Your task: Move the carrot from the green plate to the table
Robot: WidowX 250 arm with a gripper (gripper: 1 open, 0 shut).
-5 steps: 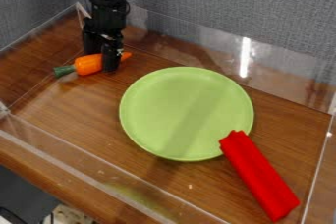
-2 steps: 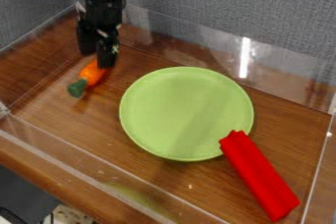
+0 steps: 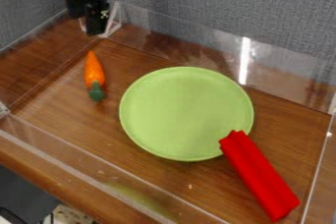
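The small orange carrot (image 3: 94,74) lies on the brown wood table (image 3: 53,81), left of the green plate (image 3: 187,111), with its dark green top pointing toward the near edge. It does not touch the plate, and the plate's surface is bare. My gripper (image 3: 92,24) hangs high above the table at the far left, well above and behind the carrot, with its black fingers open and nothing between them.
A long red rectangular block (image 3: 257,173) rests at the plate's near-right rim and reaches onto the table. Clear acrylic walls (image 3: 197,43) edge the table on all sides.
My gripper has risen away from the carrot toward the top left. The carrot, left on the table, has swung round and now lies lengthwise with its green top nearer the front.
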